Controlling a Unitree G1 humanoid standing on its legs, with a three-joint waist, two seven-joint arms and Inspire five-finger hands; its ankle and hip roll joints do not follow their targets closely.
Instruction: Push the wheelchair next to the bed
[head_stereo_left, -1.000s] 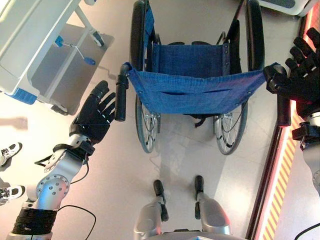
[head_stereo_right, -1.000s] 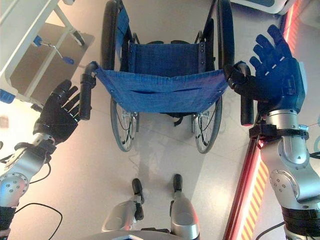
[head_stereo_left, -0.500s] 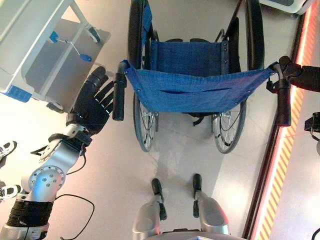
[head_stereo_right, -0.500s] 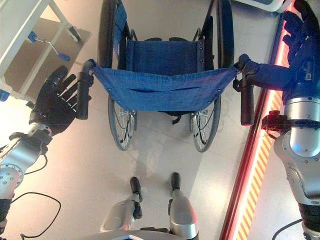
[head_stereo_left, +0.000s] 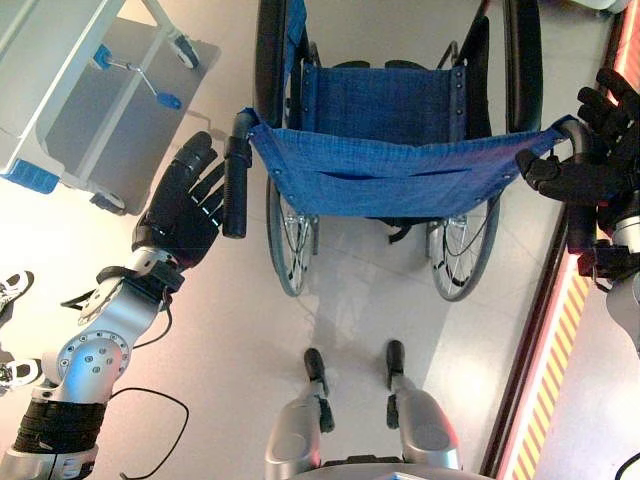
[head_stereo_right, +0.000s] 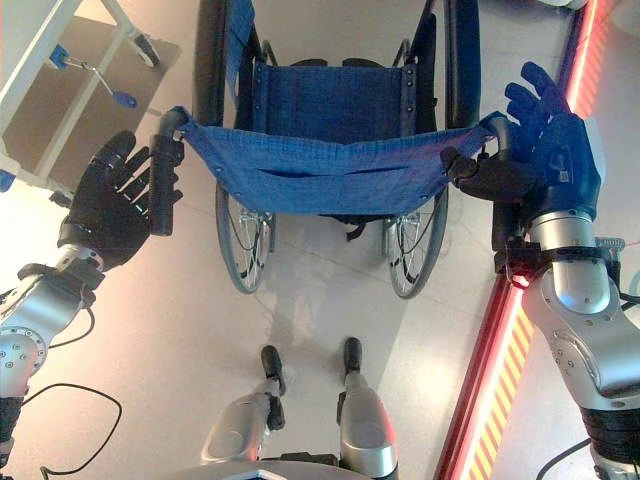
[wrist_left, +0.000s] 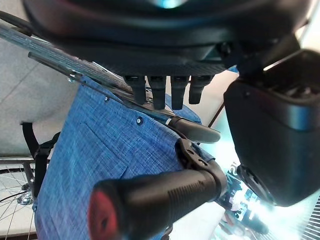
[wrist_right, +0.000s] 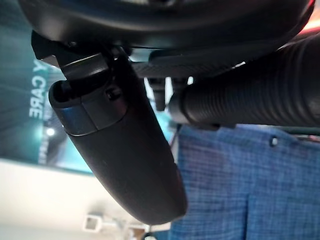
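Directly ahead, the blue-seated wheelchair (head_stereo_left: 385, 150) is seen from behind on the floor, with the bed (head_stereo_left: 60, 90) off to its left. The left hand (head_stereo_left: 185, 215) is held spread beside the left push handle (head_stereo_left: 236, 185). The right hand (head_stereo_right: 545, 160) is spread at the right push handle (head_stereo_right: 503, 185), thumb extended behind the backrest.

My two arms are silver-grey with round screw-studded joints; the left hand (head_stereo_left: 183, 222) and right hand (head_stereo_right: 556, 170) are dark, with black segmented fingers (head_stereo_left: 199, 160) and dark wrist cuffs.
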